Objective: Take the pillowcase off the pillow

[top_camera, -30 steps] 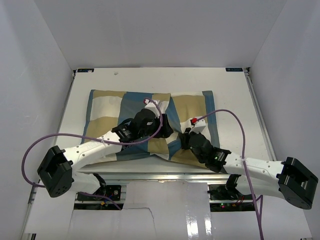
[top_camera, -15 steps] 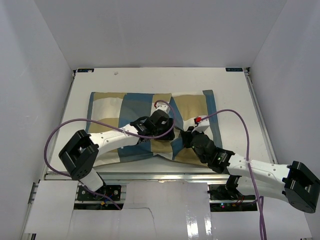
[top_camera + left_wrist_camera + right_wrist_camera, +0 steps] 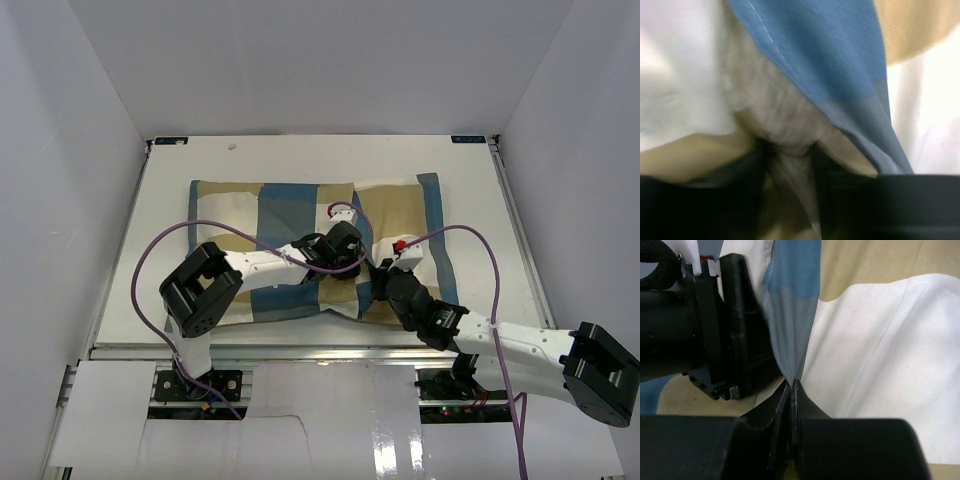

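Jaws: right gripper [image 3: 791, 385] shut on pillowcase [image 3: 290, 200] fold, left gripper [image 3: 790, 155] straddling a bunch, bite unclear; grasp step, next I peel.

White worktop [image 3: 470, 200], flat, matte. Plain white walls on three sides: left [image 3: 60, 150], back [image 3: 320, 60], right [image 3: 590, 120]. Small dark label at each far corner [image 3: 172, 141] [image 3: 468, 139]. Tiny speck [image 3: 232, 147] near far left edge. Metal rail [image 3: 320, 352] along near edge; white sheets [image 3: 300, 420] below it.
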Available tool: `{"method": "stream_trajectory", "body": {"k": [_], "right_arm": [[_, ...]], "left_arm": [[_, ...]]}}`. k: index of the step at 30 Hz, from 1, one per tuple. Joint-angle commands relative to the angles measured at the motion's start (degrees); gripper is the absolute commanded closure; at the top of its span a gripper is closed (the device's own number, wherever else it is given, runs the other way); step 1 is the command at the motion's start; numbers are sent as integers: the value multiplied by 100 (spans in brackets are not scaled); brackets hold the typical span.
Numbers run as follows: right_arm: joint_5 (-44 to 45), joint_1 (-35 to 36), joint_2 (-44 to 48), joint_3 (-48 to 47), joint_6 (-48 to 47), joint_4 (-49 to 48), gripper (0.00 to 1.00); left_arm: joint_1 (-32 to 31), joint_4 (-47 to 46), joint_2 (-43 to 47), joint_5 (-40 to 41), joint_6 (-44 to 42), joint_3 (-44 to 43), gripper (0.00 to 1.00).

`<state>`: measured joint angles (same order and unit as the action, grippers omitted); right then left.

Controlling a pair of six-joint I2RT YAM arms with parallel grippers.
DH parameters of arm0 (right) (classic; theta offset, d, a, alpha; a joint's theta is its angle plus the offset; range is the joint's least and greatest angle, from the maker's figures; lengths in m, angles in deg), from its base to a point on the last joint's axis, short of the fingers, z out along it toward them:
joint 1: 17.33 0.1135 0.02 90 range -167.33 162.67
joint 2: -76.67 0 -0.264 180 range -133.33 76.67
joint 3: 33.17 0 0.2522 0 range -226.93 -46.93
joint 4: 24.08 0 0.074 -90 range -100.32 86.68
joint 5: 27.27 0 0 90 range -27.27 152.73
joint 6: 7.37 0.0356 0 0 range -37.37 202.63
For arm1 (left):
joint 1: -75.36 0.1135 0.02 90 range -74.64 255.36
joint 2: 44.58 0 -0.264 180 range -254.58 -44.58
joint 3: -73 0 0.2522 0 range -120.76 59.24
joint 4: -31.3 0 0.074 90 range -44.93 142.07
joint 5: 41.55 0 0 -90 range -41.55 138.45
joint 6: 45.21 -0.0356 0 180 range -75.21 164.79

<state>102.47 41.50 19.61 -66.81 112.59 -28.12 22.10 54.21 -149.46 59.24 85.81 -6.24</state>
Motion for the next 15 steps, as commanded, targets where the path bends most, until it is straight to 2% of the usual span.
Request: {"method": "stream_trajectory", "body": {"k": [1, 2, 3, 6, 15], "right_arm": [[323, -12, 124, 142, 142, -268, 92], [428, -20, 168, 186, 133, -276, 92], [490, -55, 203, 264, 142, -268, 92], [613, -178, 379, 414, 160, -250, 92], [464, -1232, 959, 740, 660, 443, 92]], "left_arm": [[17, -88, -419, 511, 283, 60, 69], [8, -89, -410, 573, 293, 96, 93], [17, -106, -367, 635, 302, 131, 100], [17, 16, -183, 819, 302, 210, 100], [192, 904, 1109, 2032, 434, 561, 100]]}}
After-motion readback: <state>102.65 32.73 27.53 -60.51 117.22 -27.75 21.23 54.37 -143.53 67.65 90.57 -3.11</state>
